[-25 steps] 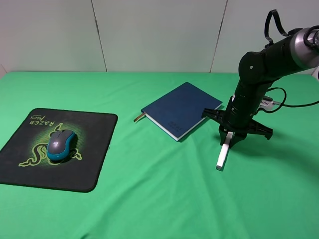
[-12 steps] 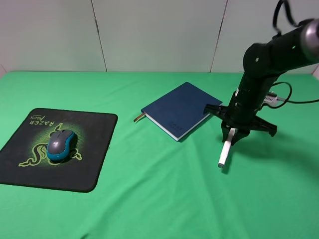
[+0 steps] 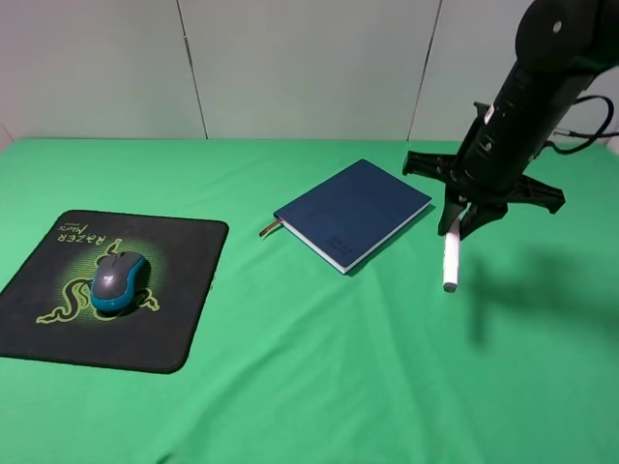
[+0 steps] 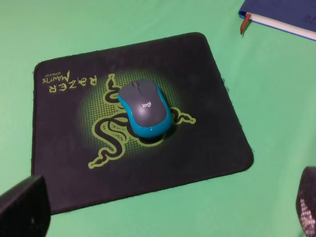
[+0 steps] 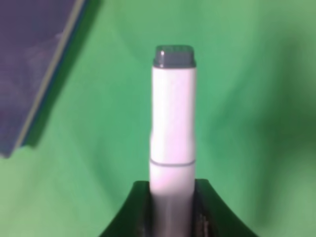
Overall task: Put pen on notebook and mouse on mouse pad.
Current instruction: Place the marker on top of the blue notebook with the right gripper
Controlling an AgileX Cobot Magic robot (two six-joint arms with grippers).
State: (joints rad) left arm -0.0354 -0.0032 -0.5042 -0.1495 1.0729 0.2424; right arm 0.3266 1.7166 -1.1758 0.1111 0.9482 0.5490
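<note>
Right gripper (image 3: 456, 224) clamped the pen (image 3: 450, 263) just beside the notebook (image 3: 353, 211).
Its dark tip showed in the head view and the right wrist view; the lettering on the mouse (image 4: 144, 107), only in the left.

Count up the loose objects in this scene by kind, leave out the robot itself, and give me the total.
Pen: 1
Notebook: 1
Mouse: 1
Mouse pad: 1
Total: 4
</note>
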